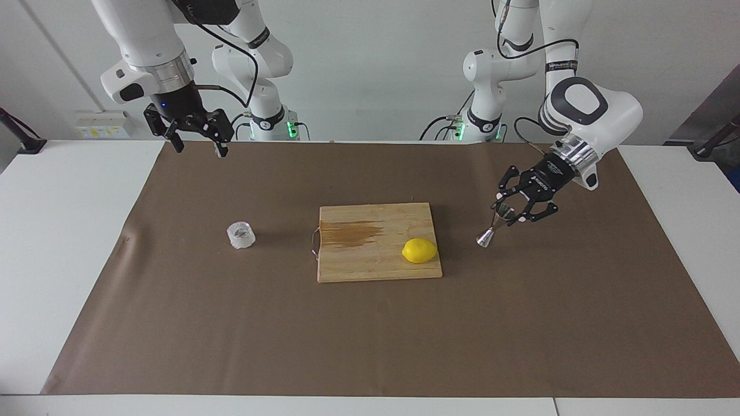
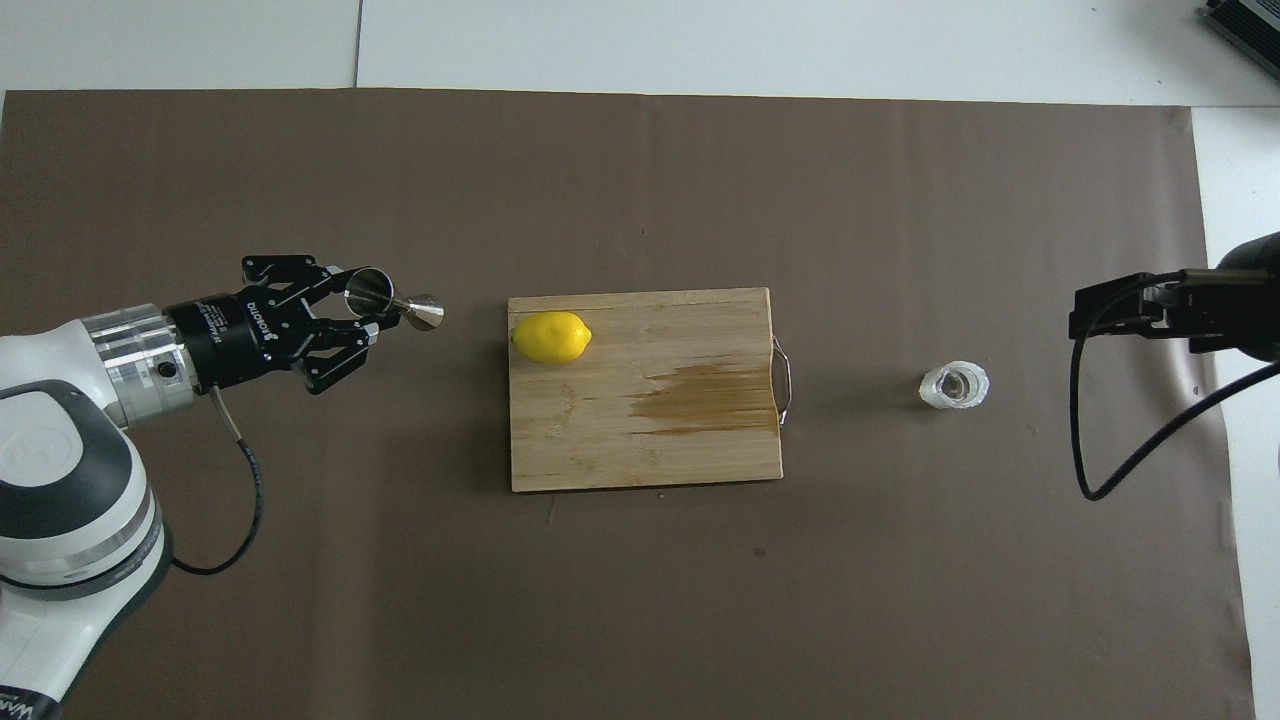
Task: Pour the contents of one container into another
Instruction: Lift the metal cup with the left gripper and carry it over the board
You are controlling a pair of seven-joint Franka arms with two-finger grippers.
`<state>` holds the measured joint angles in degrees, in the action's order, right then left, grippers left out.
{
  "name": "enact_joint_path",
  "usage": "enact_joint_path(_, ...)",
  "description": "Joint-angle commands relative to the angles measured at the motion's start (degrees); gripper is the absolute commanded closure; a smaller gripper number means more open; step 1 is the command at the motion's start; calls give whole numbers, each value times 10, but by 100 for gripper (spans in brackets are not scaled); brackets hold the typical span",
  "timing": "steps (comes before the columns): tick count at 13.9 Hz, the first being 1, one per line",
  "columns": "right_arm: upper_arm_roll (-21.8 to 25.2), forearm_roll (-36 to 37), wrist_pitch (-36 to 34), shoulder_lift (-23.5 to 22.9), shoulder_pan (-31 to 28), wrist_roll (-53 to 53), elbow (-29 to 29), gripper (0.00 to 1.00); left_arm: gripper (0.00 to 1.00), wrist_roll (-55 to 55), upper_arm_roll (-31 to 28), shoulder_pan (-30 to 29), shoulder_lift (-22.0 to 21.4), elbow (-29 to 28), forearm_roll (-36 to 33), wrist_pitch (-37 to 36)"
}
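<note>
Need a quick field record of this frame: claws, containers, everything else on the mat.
left claw: shut on the jigger, raised over the brown mat between the board and the left arm's end
jigger: steel, hourglass shape, tilted in the left claw, off the mat
right claw: open, holding nothing, waiting up near its own base
glass tumbler: clear, faceted, upright on the mat toward the right arm's end
cutting board: wooden, mid-table, with a dark stain
lemon: on the board, at the corner toward the left arm
brown mat: covers the table
</note>
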<state>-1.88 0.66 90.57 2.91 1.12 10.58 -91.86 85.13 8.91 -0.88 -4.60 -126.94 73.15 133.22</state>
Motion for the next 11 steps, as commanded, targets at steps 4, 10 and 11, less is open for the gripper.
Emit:
enact_joint_path(4,-1,-14,0,12,-7,-14,-13,0,100,129,-6,206,54,37,45,227)
enact_joint_path(10,-1,-14,-1,12,-8,-14,-13,0,100,187,-6,357,113,103,118,403)
enact_joint_path(11,-1,-14,0,12,-7,-14,-13,0,100,190,-6,372,119,107,117,411)
